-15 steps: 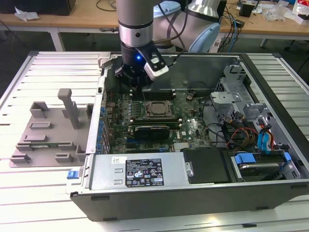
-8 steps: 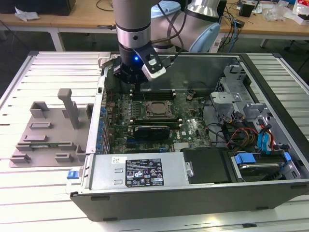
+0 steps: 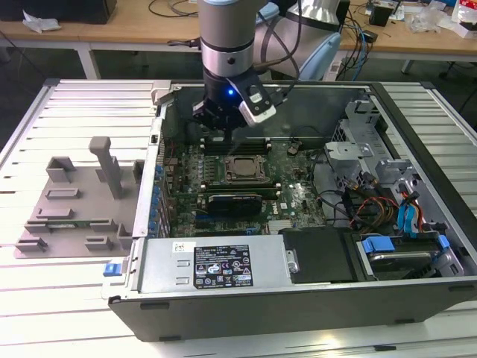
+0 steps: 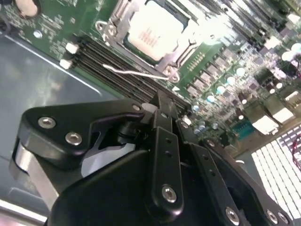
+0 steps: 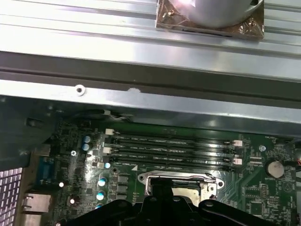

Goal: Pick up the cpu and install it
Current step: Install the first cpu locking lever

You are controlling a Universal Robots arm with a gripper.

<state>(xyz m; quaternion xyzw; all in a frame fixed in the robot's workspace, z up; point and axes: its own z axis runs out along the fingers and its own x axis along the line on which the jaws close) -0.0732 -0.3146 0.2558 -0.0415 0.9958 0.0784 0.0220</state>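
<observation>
Low in the second wrist view, pincer (image 4: pixel 162 106) looks closed w/ nothing visibly held, above the motherboard (image 4: pixel 225 70). Upper centre, beyond its tips, cpu (image 4: pixel 153 30) sits in the socket frame (image 4: pixel 178 52). Exterior view: pincer (image 3: pixel 223 127) just above cpu (image 3: pixel 241 168), mid-frame inside the case (image 3: pixel 417 149).

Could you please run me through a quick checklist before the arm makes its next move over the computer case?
1. Chip lying in the socket: ok.
2. Chip flat and square in its frame: cannot tell.
3. Gripper above the board, near the socket: ok.
4. Gripper free of the chip: ok in the second wrist view.
5. Thin wire lever beside the socket latched down: cannot tell.
6. Grey tray outside the case, out of the arm's way: ok.
</observation>
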